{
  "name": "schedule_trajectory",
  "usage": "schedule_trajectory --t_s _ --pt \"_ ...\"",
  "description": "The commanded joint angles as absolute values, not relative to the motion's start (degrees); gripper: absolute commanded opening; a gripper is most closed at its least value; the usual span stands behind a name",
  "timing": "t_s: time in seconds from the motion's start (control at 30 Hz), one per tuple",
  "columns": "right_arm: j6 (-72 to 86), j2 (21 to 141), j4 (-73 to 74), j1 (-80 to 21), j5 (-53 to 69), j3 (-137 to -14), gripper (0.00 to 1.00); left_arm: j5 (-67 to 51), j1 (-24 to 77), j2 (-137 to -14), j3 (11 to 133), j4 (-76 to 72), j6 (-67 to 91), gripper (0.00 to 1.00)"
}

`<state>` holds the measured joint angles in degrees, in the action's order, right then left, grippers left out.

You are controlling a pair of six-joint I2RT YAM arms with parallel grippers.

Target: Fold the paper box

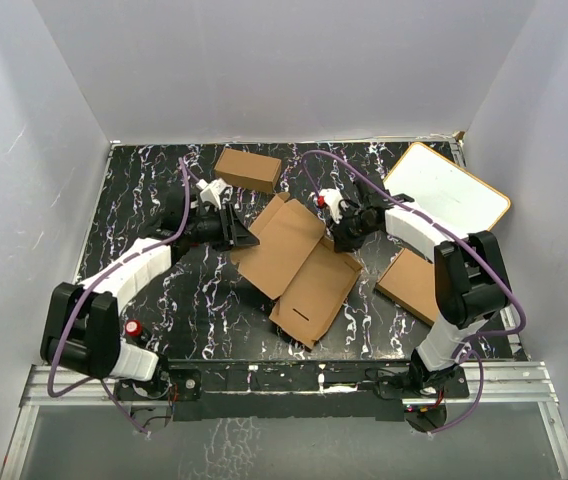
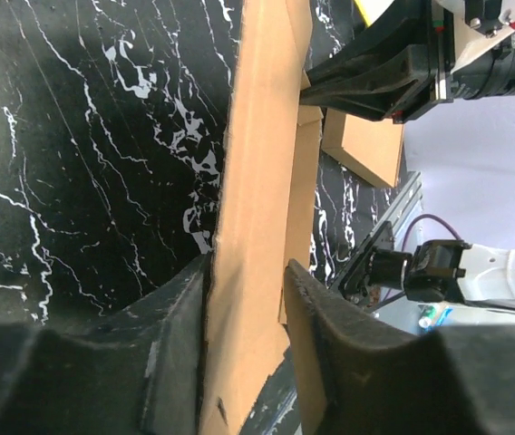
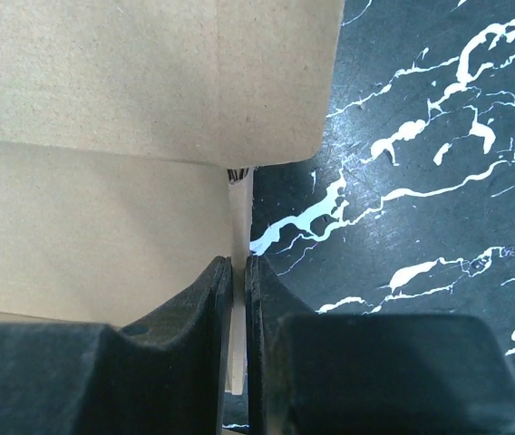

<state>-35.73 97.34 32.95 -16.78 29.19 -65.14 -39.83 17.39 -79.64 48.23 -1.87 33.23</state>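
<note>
1. the paper box lies mid-frame in the top view, its lid raised at a slant.
2. my right gripper is clamped on a thin flap edge.
3. my left gripper straddles a flap; i cannot tell whether it pinches.
4. i judge nearly all the folding remains.

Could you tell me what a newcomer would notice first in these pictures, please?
The open paper box lies in the middle, the left gripper straddling its left flap and the right gripper pinching its right edge. Next comes the white board at the far right corner, then a small brown carton at the far edge.
</note>
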Motion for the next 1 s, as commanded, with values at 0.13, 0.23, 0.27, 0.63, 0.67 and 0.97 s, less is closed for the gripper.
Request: schedule_trajectory --t_s 0.13,0.23,0.27,0.63,0.67,0.97 --pt "-34.98 98.25 30.10 -17.31 28.02 -65.71 0.09 -41.88 17.59 -83.77 51.91 -0.27 30.26 0.03" --pt "-35.52 98.44 29.11 -17.31 29.11 -64.58 0.10 -41.21 17.63 -85.51 53.14 1.84 27.57 0.00" --pt "-35.67 98.37 28.81 -17.31 29.16 -64.19 0.11 -40.95 17.57 -85.91 53.55 2.53 26.68 0.00" --pt "-37.41 97.66 25.72 -17.29 27.39 -60.34 0.20 -40.89 17.49 -85.51 53.25 1.61 24.17 0.00" --pt "-37.44 97.65 25.57 -17.31 27.14 -60.04 0.21 -40.86 17.51 -85.44 53.19 1.52 24.17 0.00" --pt "-37.35 97.59 24.58 -17.31 26.18 -59.07 0.27 -40.89 17.50 -84.94 52.57 0.30 24.85 0.00"
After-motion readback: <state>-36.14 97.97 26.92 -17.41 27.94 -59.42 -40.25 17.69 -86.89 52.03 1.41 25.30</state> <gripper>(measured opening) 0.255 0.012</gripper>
